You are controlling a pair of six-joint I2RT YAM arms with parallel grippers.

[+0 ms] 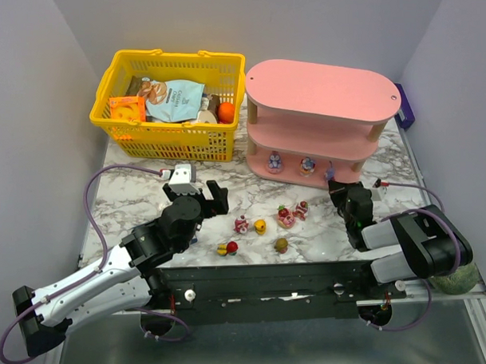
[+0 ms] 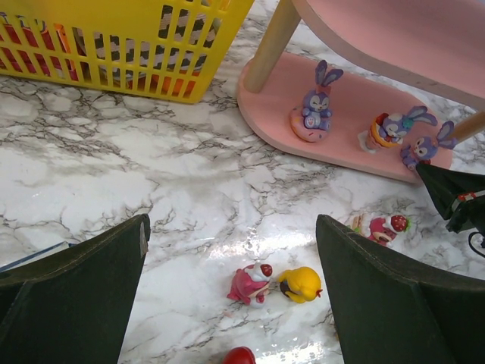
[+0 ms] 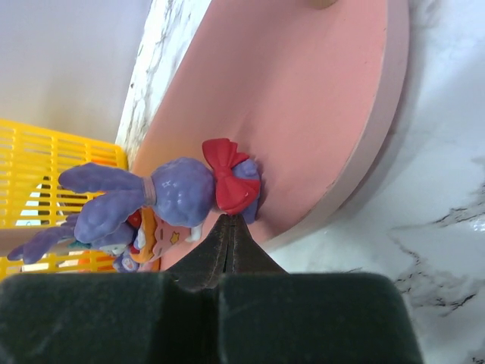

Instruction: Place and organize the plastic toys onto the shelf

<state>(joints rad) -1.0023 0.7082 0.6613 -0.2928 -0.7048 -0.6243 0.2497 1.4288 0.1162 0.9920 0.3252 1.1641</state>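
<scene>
The pink shelf [image 1: 319, 87] stands at the back right. Its bottom tier [image 2: 267, 85] holds three purple bunny figurines [image 2: 316, 110] [image 2: 394, 127] [image 2: 426, 145]. Several toys lie loose on the marble: a pink one [image 1: 241, 224], a yellow one [image 1: 260, 226], two pink-red ones [image 1: 286, 217] [image 1: 301, 208], a yellow-red one [image 1: 226, 248] and a brownish one [image 1: 282, 245]. My left gripper [image 2: 231, 227] is open and empty above the pink [image 2: 250, 283] and yellow [image 2: 301, 283] toys. My right gripper [image 3: 229, 220] is shut, its tips touching the red-bowed purple bunny [image 3: 182, 193] at the tier's edge [image 3: 303, 91].
A yellow mesh basket [image 1: 169, 137] with snack packets stands at the back left, close to the shelf's left end. A dark purple box [image 1: 405, 104] lies behind the shelf's right end. A green object [image 1: 454, 280] sits by the right arm's base.
</scene>
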